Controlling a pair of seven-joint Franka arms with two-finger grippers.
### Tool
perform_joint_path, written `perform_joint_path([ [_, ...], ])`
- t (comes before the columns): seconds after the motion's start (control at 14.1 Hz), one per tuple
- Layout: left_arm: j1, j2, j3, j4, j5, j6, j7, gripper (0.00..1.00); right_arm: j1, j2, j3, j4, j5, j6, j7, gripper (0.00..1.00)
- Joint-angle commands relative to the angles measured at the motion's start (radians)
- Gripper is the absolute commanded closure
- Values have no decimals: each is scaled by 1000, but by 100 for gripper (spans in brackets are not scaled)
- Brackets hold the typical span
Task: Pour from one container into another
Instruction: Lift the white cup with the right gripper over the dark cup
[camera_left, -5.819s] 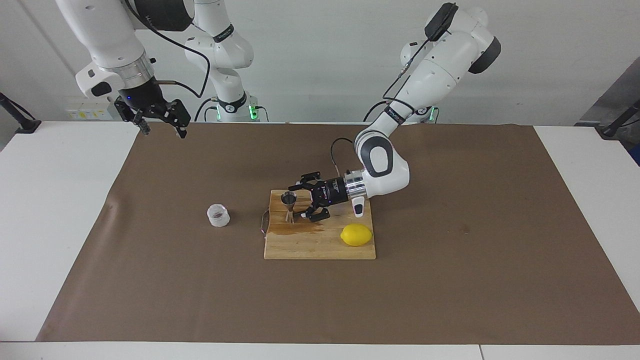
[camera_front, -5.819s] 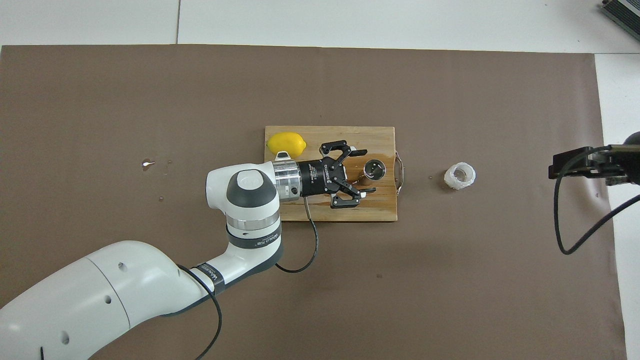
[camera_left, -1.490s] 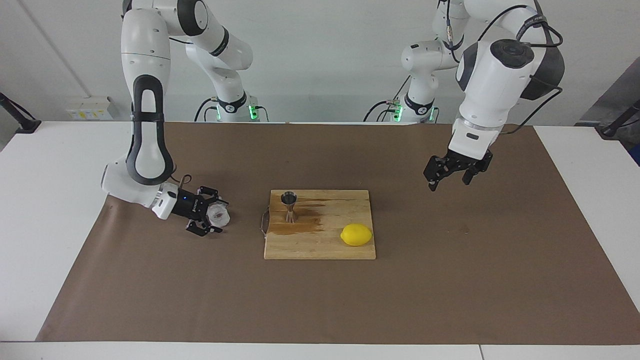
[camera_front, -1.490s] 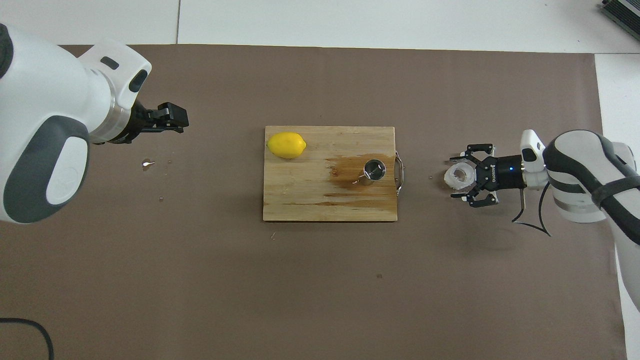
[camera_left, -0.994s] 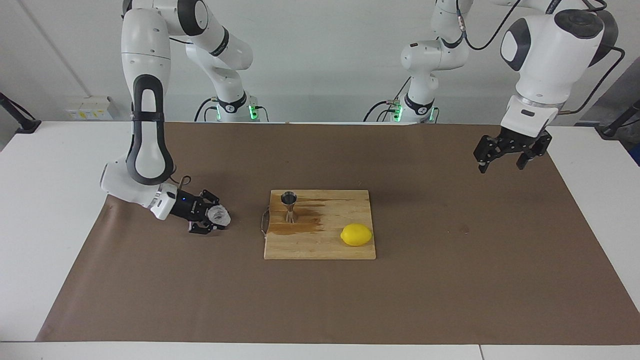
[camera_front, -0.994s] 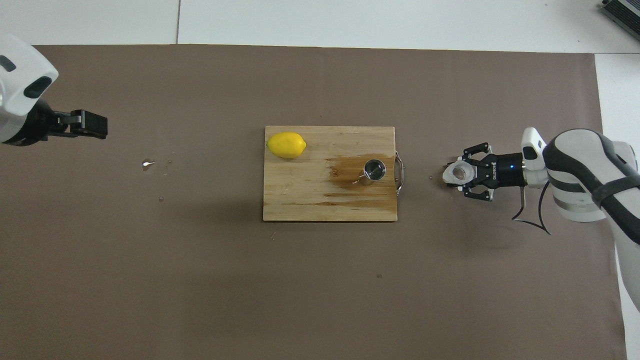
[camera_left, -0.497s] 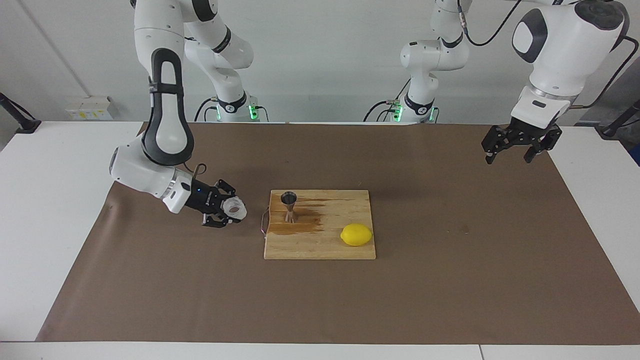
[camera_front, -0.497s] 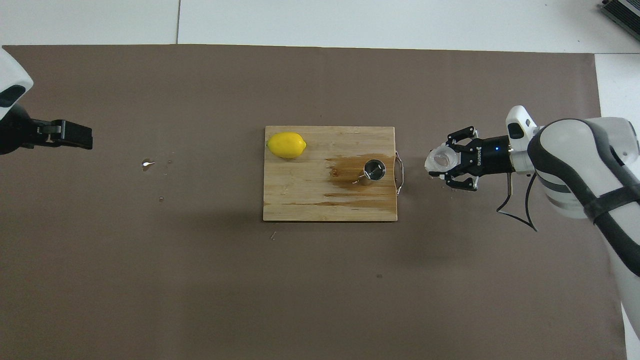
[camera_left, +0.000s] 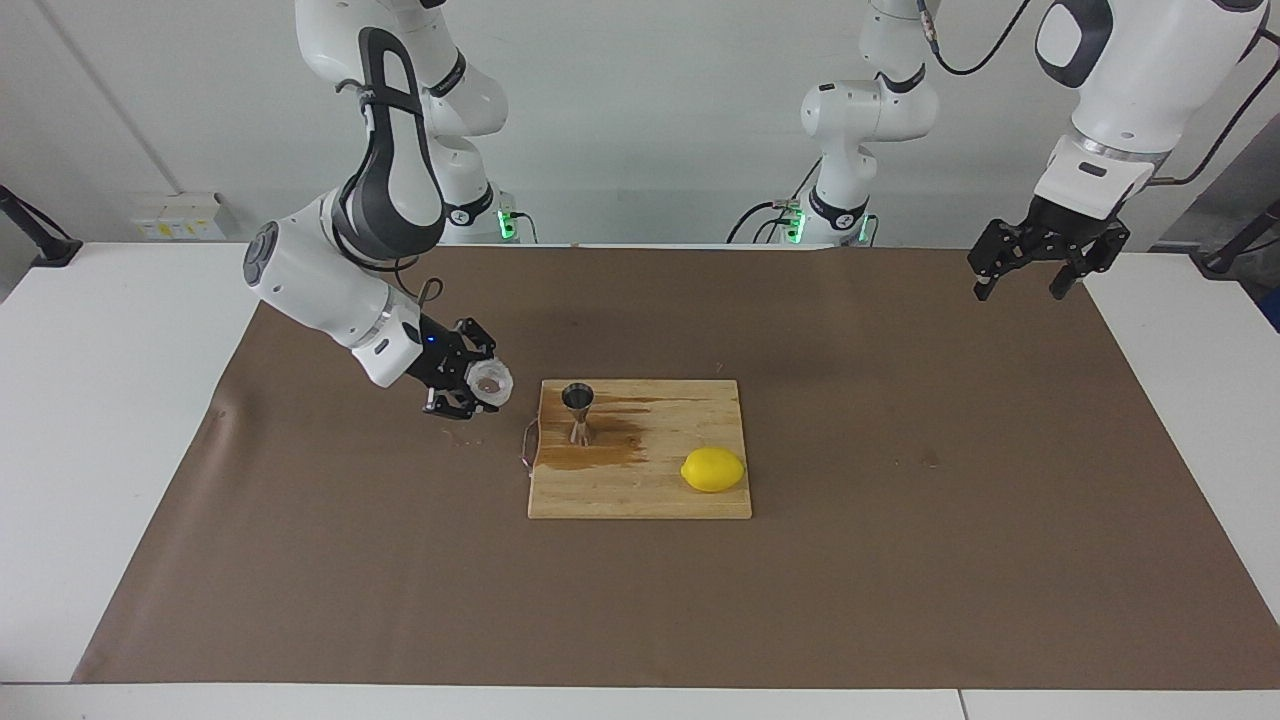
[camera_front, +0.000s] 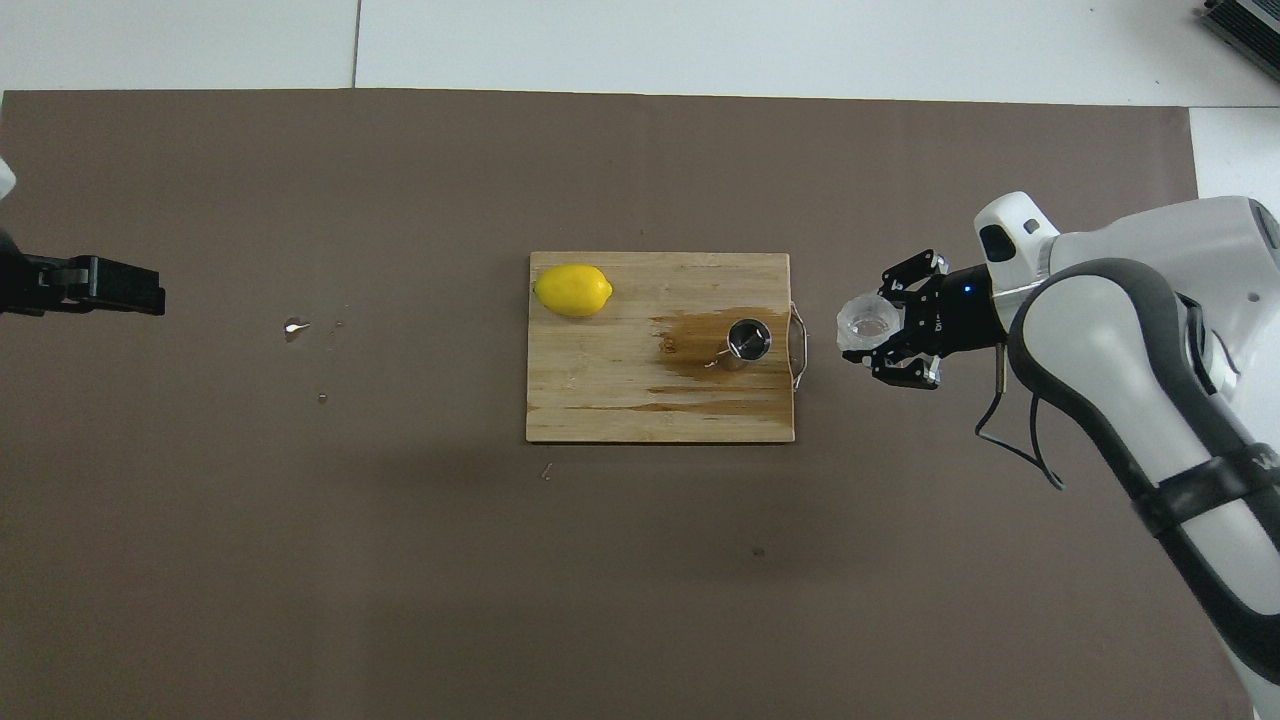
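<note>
Right gripper (camera_left: 478, 384), clamped on the cup (camera_left: 491, 379), has lifted it off the mat toward the jigger (camera_left: 578, 411) on the board (camera_left: 640, 490); pour looks close, contents hard to judge. Left gripper (camera_left: 1032, 262) waits, spread.

Left gripper (camera_front: 120, 285) is running off the overhead view's 9 o'clock edge, arm unseen there. Right gripper (camera_left: 478, 388) is covering part of the plastic cup (camera_left: 491, 380); cup contents too small to tell. Jigger (camera_left: 578, 411) interior unreadable.
</note>
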Motion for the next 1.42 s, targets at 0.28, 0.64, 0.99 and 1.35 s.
perform_joint_path([
  [0.28, -10, -19, 14, -20, -12, -7, 12, 0, 105, -8, 2, 9, -160, 44, 165, 81],
  [0.64, 13, -27, 23, -21, -12, -82, 42, 0, 166, -23, 2, 54, -416, 28, 386, 81],
  [0.99, 16, -10, 25, 17, -66, -76, 71, 0, 251, -23, 2, 75, -625, 27, 532, 81],
  [1.35, 8, -14, 25, 2, -66, -63, 64, 0, 289, -29, 2, 75, -765, 22, 566, 81],
])
